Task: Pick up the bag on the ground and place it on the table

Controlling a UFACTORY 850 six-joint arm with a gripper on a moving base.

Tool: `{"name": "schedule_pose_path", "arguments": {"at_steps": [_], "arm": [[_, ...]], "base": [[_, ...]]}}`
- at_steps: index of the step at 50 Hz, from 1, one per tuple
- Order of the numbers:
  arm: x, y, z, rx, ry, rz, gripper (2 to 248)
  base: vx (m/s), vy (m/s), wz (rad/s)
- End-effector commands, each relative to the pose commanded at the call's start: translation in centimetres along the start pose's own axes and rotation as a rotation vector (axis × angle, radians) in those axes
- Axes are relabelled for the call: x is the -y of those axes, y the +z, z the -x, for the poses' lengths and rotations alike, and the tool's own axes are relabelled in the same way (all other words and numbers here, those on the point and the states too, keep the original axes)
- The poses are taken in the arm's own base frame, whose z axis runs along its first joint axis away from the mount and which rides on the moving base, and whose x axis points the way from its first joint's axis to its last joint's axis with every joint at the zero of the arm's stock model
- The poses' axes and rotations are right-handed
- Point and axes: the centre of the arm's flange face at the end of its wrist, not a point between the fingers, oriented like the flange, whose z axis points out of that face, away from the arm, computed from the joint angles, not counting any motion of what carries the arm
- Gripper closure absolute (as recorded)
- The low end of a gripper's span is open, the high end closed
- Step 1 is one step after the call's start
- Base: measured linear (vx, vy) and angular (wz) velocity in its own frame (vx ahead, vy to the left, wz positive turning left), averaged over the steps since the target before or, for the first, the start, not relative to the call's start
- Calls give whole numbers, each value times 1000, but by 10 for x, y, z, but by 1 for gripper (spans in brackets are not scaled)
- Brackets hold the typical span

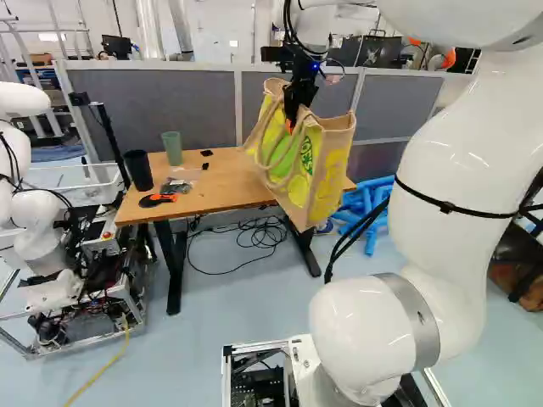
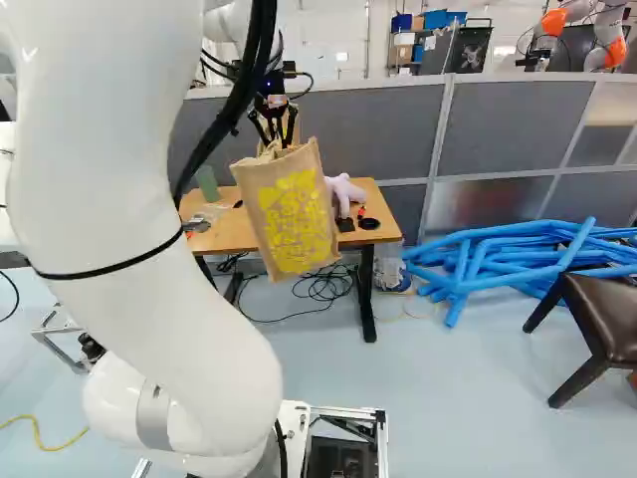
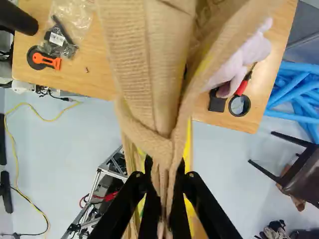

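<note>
In the left base view, the tan burlap bag with green and yellow printing [image 1: 321,165] hangs tilted from the black two-fingered gripper [image 1: 297,114], off the floor and in front of part of the wooden-topped table with dark legs [image 1: 208,182]. A rope-like handle loops down its side. On the tabletop are a dark cylindrical cup [image 1: 138,170], a green cup [image 1: 171,148] and an orange-and-black hand tool [image 1: 158,200]. Loose black cables [image 1: 261,236] lie on the floor by the table, and another robot [image 1: 36,212] stands at the left.

In the right base view, the bag's yellow-printed face is toward the camera, its lower end coming below the near table edge — whether it touches that edge, I cannot tell. Beside it on the table are a pale lilac plush toy [image 2: 344,191] and a round black ring [image 2: 369,223]. A pile of blue foam tubes [image 2: 498,259] lies on the floor near a dark brown padded chair [image 2: 597,324].

In the wrist view, the jaws are clamped on gathered burlap at the top of the bag — a bunched strip is pinched between both fingers. The bag's upper part spreads ahead of them, across the table edge as seen from here, with the plush toy and the ring beside it.
</note>
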Motion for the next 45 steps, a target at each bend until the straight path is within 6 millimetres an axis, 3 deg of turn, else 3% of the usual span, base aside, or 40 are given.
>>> {"name": "schedule_pose_path", "arguments": {"at_steps": [19,36,45], "arm": [[0,0,0,0,0,0,228],[0,0,0,0,0,0,228],[0,0,0,0,0,0,228]], "base": [[89,69,-17],[76,140,-20],[8,25,6]]}}
